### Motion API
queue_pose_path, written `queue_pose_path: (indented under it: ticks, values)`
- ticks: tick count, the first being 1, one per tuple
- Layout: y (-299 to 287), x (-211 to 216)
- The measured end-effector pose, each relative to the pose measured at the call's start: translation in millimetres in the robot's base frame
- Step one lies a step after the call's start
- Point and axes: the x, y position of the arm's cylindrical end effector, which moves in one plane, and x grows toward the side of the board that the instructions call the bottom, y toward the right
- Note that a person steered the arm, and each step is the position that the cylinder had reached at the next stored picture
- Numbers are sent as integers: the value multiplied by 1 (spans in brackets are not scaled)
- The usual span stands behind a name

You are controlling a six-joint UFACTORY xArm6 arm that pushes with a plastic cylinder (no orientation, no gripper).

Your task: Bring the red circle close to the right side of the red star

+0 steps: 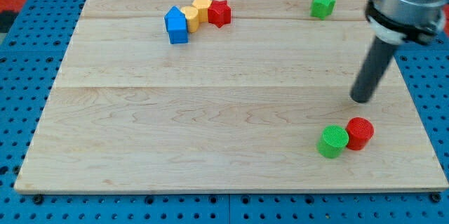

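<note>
The red circle [360,133] lies near the view's bottom right, touching a green circle [332,141] on its left. The red star [219,12] sits near the view's top, left of centre, at the right end of a row of blocks. My tip [362,99] rests on the board just above the red circle, a short gap apart, and far to the right of and below the red star.
A yellow hexagon [202,5], a yellow block [189,17] and a blue block [176,26] trail left of the red star. A green star [323,4] sits at the top right. The wooden board [175,133] has edges all round.
</note>
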Motion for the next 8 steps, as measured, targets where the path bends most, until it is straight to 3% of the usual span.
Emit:
queue_pose_path:
  ticks: [1, 2, 3, 5, 6, 8]
  values:
    - [90, 34]
    - [63, 62]
    - [6, 42]
    - [-12, 95]
    - [-57, 45]
    - [-70, -60]
